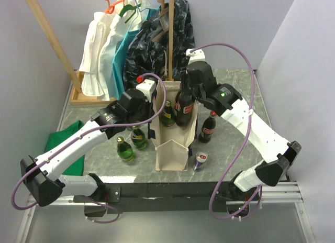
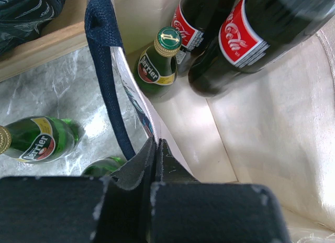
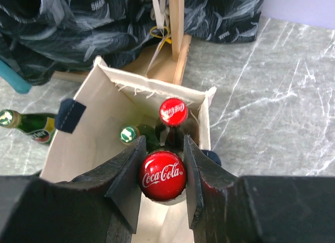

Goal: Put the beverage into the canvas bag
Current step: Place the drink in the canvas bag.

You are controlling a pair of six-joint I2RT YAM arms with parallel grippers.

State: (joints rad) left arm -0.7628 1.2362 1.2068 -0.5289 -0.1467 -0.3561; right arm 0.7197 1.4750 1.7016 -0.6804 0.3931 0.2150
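Observation:
The cream canvas bag [image 1: 171, 148] with navy handles stands open mid-table. My left gripper [image 1: 155, 100] is shut on the bag's left wall; in the left wrist view [image 2: 155, 147] the fabric is pinched between the jaws beside the navy handle [image 2: 106, 70]. My right gripper [image 1: 184, 90] is shut on the red cap of a Coca-Cola bottle [image 3: 163, 176] and holds it upright inside the bag [image 3: 110, 104]. A second Coca-Cola bottle [image 3: 173, 111] and a green Perrier bottle [image 3: 128, 134] stand in the bag behind it.
Two Perrier bottles [image 1: 138, 137] [image 1: 124, 148] stand left of the bag. A Coca-Cola bottle [image 1: 208, 128] and a can [image 1: 200, 160] stand to its right. A wooden clothes rack [image 1: 131, 39] fills the back. A green cloth [image 1: 65, 143] lies far left.

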